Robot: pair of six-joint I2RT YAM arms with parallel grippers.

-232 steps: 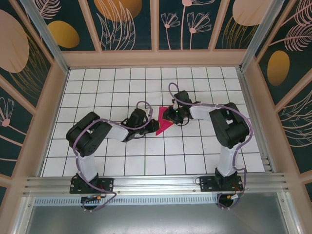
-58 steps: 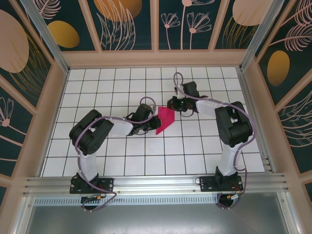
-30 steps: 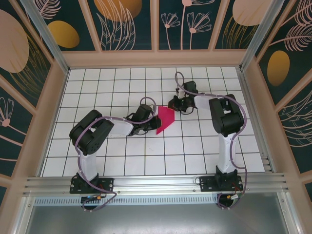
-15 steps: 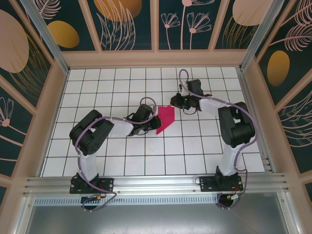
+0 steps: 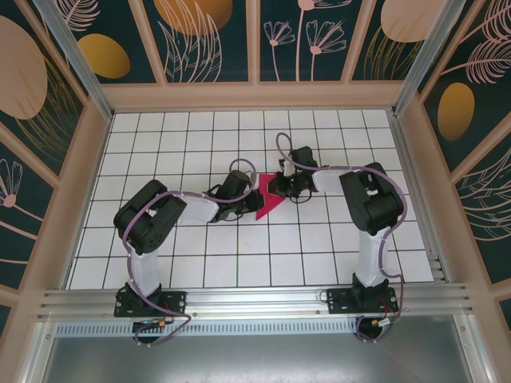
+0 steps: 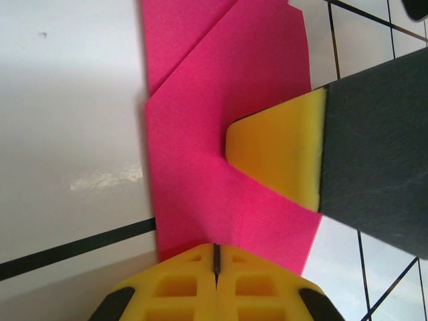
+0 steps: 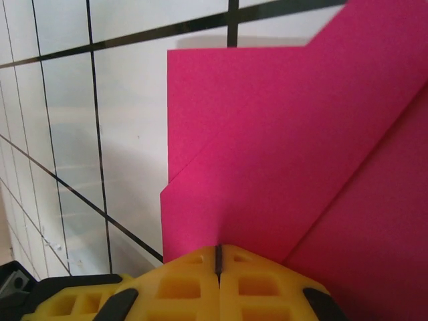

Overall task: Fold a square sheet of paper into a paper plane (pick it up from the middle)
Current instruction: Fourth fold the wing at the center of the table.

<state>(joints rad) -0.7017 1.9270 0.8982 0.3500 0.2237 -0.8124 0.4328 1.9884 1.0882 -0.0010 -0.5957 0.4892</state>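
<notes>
white gridded floor tiles (image 5: 200, 239), top view: partly folded pink paper (image 5: 267, 201) lies flat near the middle, with the left gripper (image 5: 252, 194) at its 9 o'clock edge and the right gripper (image 5: 281, 186) at its 1 o'clock corner, both on it. left wrist view: left gripper (image 6: 216, 257) fingers pressed together, tips at the paper's (image 6: 214, 120) 6 o'clock edge; a yellow pad (image 6: 277, 157) of the right gripper bears on the sheet from 3 o'clock. right wrist view: right gripper (image 7: 217, 257) likewise closed tight, tips on the layered paper (image 7: 267, 147) at 6 o'clock.
</notes>
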